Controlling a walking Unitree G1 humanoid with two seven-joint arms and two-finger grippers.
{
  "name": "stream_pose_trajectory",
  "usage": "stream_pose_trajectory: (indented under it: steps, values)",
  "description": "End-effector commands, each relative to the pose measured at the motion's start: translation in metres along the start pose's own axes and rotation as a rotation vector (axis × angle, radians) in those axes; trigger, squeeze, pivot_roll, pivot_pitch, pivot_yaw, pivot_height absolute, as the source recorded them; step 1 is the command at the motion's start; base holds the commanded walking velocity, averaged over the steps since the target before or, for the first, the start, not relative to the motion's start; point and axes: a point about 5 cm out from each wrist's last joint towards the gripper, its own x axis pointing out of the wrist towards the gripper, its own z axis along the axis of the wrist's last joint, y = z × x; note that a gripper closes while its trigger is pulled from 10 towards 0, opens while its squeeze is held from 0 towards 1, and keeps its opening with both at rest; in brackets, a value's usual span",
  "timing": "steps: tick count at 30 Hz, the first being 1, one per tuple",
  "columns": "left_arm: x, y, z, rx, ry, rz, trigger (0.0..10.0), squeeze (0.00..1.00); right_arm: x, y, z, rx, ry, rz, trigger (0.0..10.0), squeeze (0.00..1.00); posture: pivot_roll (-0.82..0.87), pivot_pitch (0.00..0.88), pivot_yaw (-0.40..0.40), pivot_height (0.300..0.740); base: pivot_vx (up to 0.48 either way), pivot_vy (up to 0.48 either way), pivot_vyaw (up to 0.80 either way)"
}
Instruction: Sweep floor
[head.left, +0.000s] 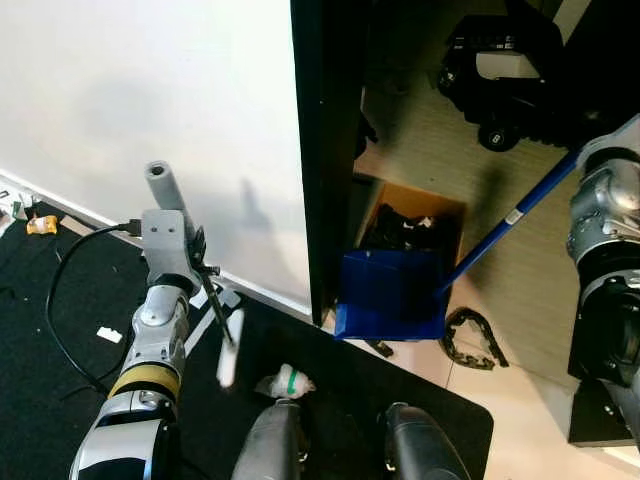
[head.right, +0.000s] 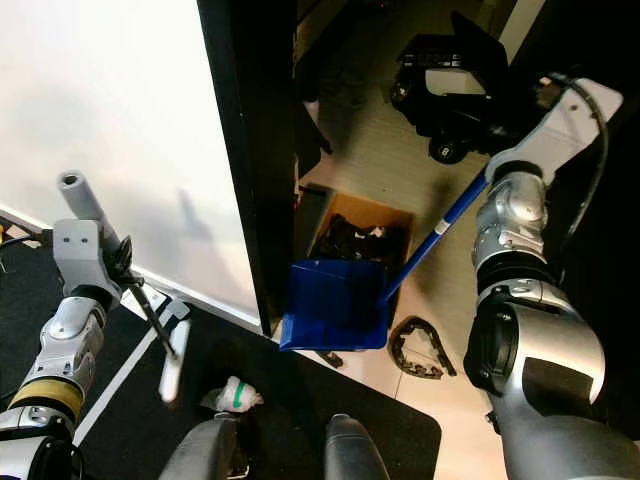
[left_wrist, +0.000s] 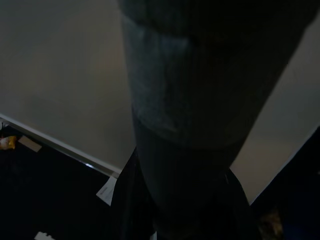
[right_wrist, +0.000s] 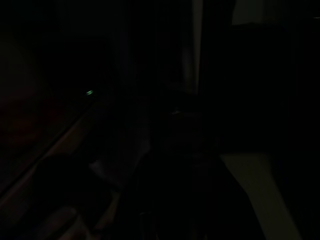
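Blue dustpan (head.left: 392, 295) parked at about one o'clock from the head camera, mouth turned toward the robot and lip down on the pale floor (head.left: 520, 390) right at the edge of the black mat (head.left: 60, 390) — presumably so that whatever gets pushed off the mat slides straight in; long blue handle (head.left: 510, 218) slanting up toward two o'clock into the right arm, the right gripper (head.right: 555, 85) at its top end, grip itself hidden behind the wrist housing, so cannot tell how far the fingers are closed, and nothing usable in the very dark right wrist view; left gripper (head.left: 185, 258) up at ten o'clock, apparently wrapped around a thin dark rod with a grey handle (head.left: 160, 180) poking above and a white head (head.left: 230, 348) hanging below toward the mat, probably the brush — closure not readable, the left wrist view blocked by a dark cylinder right before the lens; brush held low and angled inward, likely to drag litter toward the pan; crumpled white wad with a green mark (head.left: 285, 381) at six o'clock on the mat, just beside the robot's feet; a white scrap (head.left: 109, 334) at eight o'clock and a yellowish bit (head.left: 41, 225) at nine o'clock, well apart from the pan; open cardboard box of dark items (head.left: 415, 228) just behind the dustpan at one o'clock; sweeping judged barely begun, litter still scattered.
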Motion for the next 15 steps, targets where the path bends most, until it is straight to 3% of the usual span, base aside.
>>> stream_pose_trajectory:
  steps: [1, 3, 8, 11, 15]
  values:
    - [0.000, 0.006, 0.002, 0.028, 0.001, 0.008, 10.0, 0.00, -0.002, 0.005, -0.006, -0.017, 0.033, 0.056, 10.0, 0.00, 0.03, 0.000, 0.021, 0.740, 0.000, 0.000, 0.00]
    - [0.000, 0.006, -0.001, 0.030, 0.016, 0.012, 10.0, 0.00, -0.011, 0.012, -0.027, -0.104, 0.137, 0.220, 10.0, 0.00, 0.03, 0.000, 0.022, 0.740, 0.000, 0.000, 0.00]
    - [0.000, 0.000, -0.006, 0.004, 0.035, -0.001, 10.0, 0.00, -0.026, 0.019, -0.052, -0.083, 0.280, 0.411, 10.0, 0.00, 0.02, 0.000, 0.018, 0.740, 0.000, 0.000, 0.00]
    - [0.000, -0.007, -0.009, -0.012, 0.050, -0.009, 10.0, 0.00, -0.038, 0.023, -0.070, -0.078, 0.344, 0.443, 10.0, 0.00, 0.02, 0.000, 0.015, 0.740, 0.000, 0.000, 0.00]
    - [-0.001, -0.016, -0.014, -0.028, 0.069, -0.021, 10.0, 0.00, -0.054, 0.024, -0.092, -0.050, 0.402, 0.393, 10.0, 0.00, 0.02, 0.000, 0.018, 0.740, 0.000, 0.000, 0.00]
